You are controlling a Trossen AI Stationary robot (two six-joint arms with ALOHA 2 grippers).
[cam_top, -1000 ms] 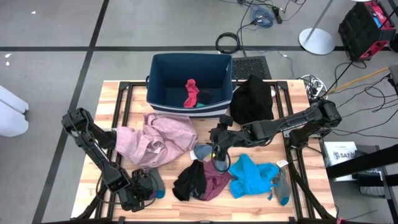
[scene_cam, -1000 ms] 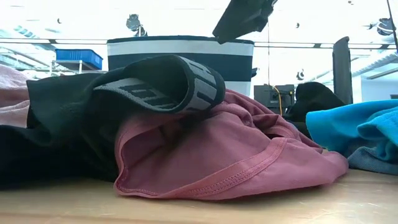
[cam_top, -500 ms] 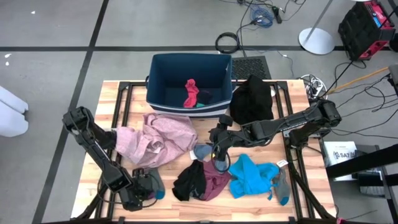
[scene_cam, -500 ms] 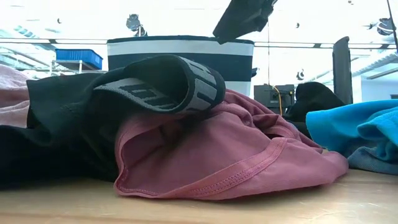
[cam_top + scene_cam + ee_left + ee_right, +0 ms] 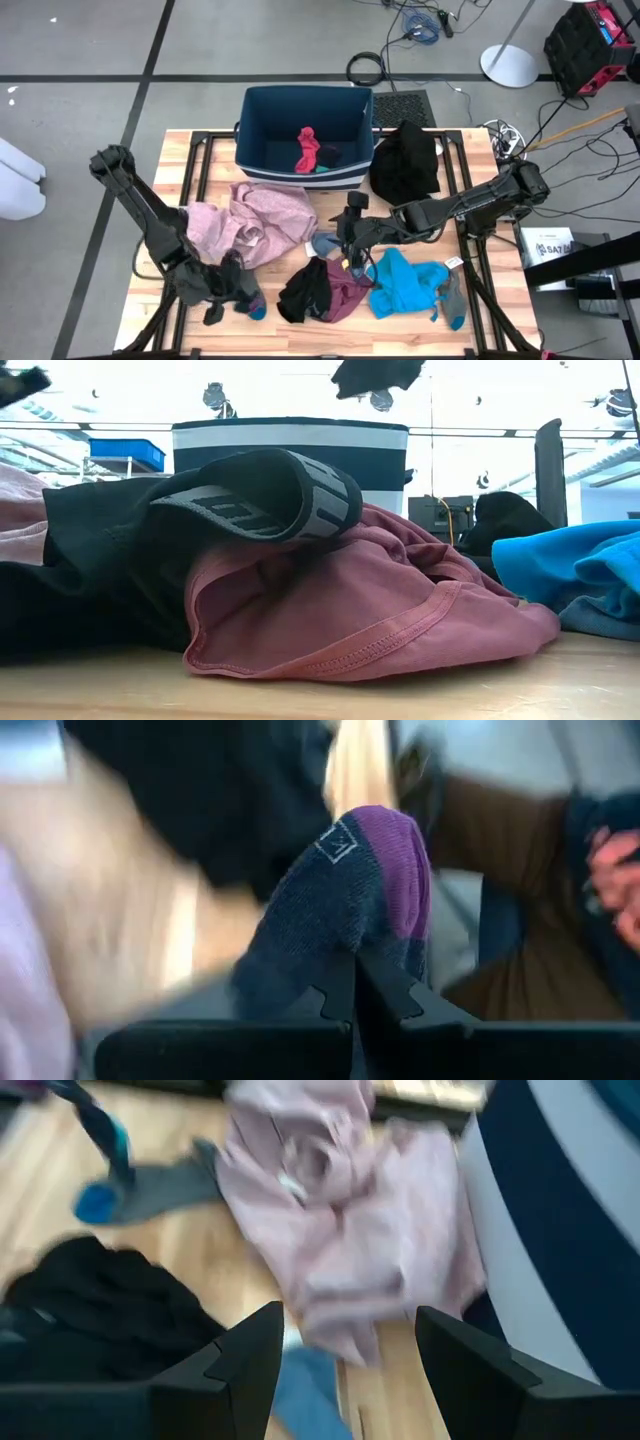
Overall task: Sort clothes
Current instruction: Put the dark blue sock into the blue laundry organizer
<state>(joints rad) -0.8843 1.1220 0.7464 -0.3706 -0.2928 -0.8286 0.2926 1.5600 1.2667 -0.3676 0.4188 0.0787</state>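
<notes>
We read no writing; the black garment (image 5: 250,490) bore only grey band marks, lying on the maroon garment (image 5: 370,610). Our left gripper (image 5: 355,982) pinched a dark grey, purple-toed sock (image 5: 350,900) near the wooden table's (image 5: 290,335) front left. Our right gripper (image 5: 345,1350) hovered spread beside the pink garment (image 5: 350,1230). Cables (image 5: 420,25) crossed the grey floor.

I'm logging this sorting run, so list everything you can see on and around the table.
bin: 1, dark blue, far edge of table
red sock: 1, inside bin
pink garment: 1, pale pink, near side of bin
black garment: 1, right of bin
black and maroon garments: 2, heaped, near edge
blue garment: 1, bright blue, right of heap
dark sock: 1, navy with purple toe, in left end effector
left end effector: shut on dark sock
right end effector: open, above table centre
</notes>
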